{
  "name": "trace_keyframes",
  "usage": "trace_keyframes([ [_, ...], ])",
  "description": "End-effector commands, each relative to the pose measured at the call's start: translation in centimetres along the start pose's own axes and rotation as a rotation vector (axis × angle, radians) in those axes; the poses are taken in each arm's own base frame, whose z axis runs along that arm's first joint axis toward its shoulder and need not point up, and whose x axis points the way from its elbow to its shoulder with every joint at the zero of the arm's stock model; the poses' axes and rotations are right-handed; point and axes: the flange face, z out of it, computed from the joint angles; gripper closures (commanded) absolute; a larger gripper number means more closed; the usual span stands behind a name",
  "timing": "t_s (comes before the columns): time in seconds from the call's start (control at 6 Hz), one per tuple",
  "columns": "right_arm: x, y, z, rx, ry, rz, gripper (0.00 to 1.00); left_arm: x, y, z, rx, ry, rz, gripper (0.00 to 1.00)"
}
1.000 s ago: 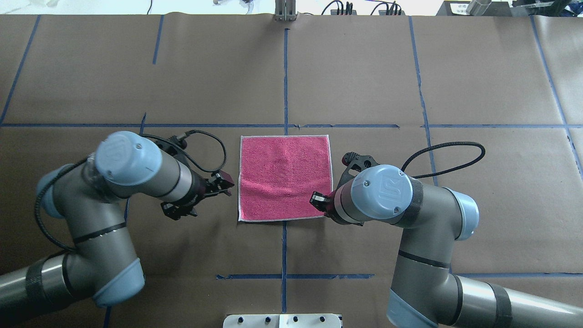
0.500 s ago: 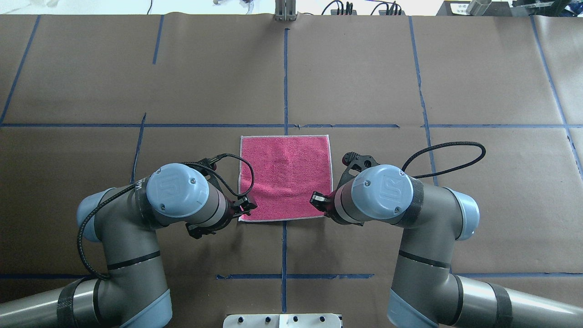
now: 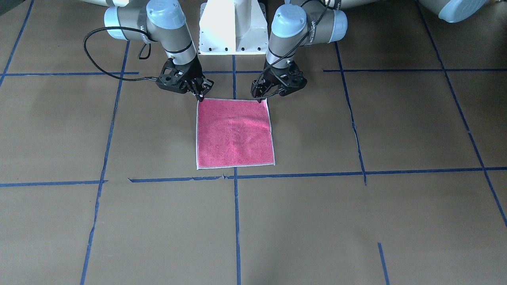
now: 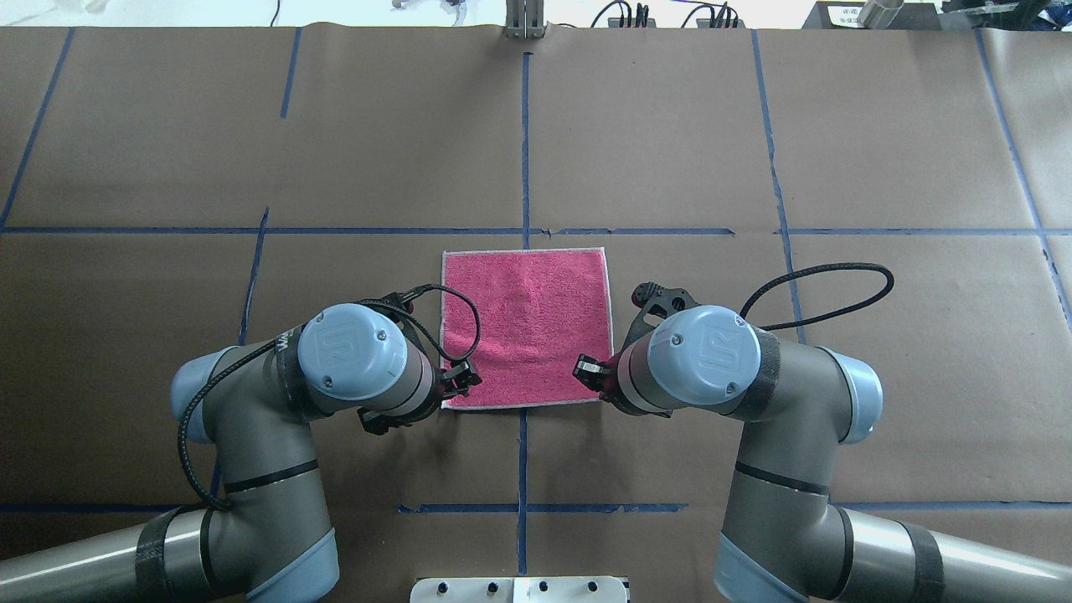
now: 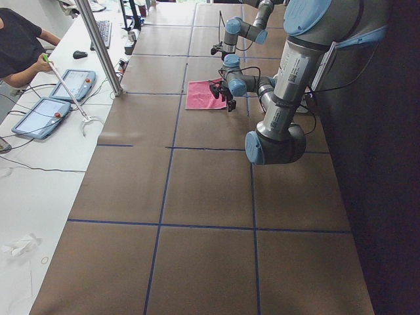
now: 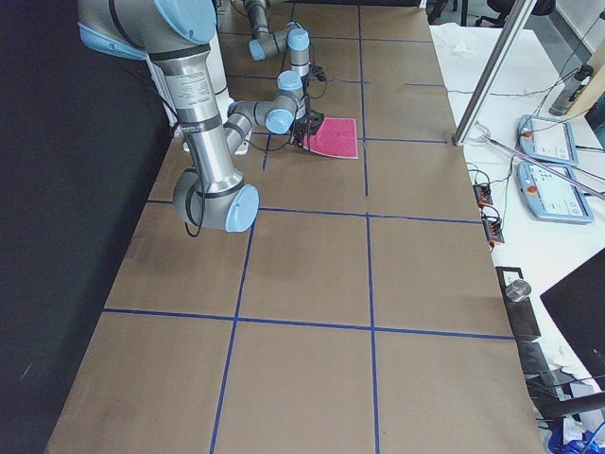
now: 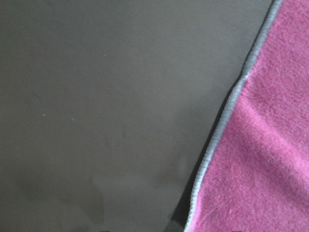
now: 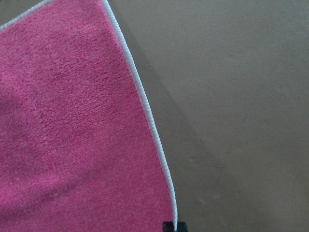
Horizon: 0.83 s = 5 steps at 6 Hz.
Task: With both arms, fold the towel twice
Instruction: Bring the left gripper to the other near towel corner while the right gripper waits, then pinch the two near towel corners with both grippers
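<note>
The towel [image 4: 526,327] lies mostly flat on the brown paper, pink face up, with a pale stitched edge; it also shows in the front view [image 3: 235,132]. My left gripper [image 4: 462,385] points down at the towel's near left corner, low over it [image 3: 260,96], and its jaws look apart. My right gripper [image 4: 593,377] stands at the near right corner [image 3: 201,94], closed on it. The left wrist view shows the towel's edge [image 7: 260,159] close below. In the right wrist view a black fingertip [image 8: 168,226] sits right at the towel's edge [image 8: 72,121]. The near right corner is slightly lifted.
The white pedestal base [image 3: 231,27] stands just behind the arms. Blue tape lines [image 4: 524,151] cross the brown table cover. An operator [image 5: 16,46] with tablets [image 5: 42,115] is at a side table beyond a metal pole [image 5: 98,46].
My left arm swung in from the towel's left side towards its near left corner and turned the gripper downward. My right gripper has stayed at the near right corner.
</note>
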Motion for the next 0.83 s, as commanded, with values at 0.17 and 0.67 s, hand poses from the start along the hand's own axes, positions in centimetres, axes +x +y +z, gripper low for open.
trace_keyframes([
  [0.17,0.15,0.11,0.14,0.0,0.003,-0.001,0.98,0.49,0.0,0.32,0.008,0.0,0.002,0.23],
  [0.67,0.07,0.22,0.13,-0.001,0.002,-0.002,0.98,0.76,0.01,0.55,0.005,0.012,0.003,0.58],
])
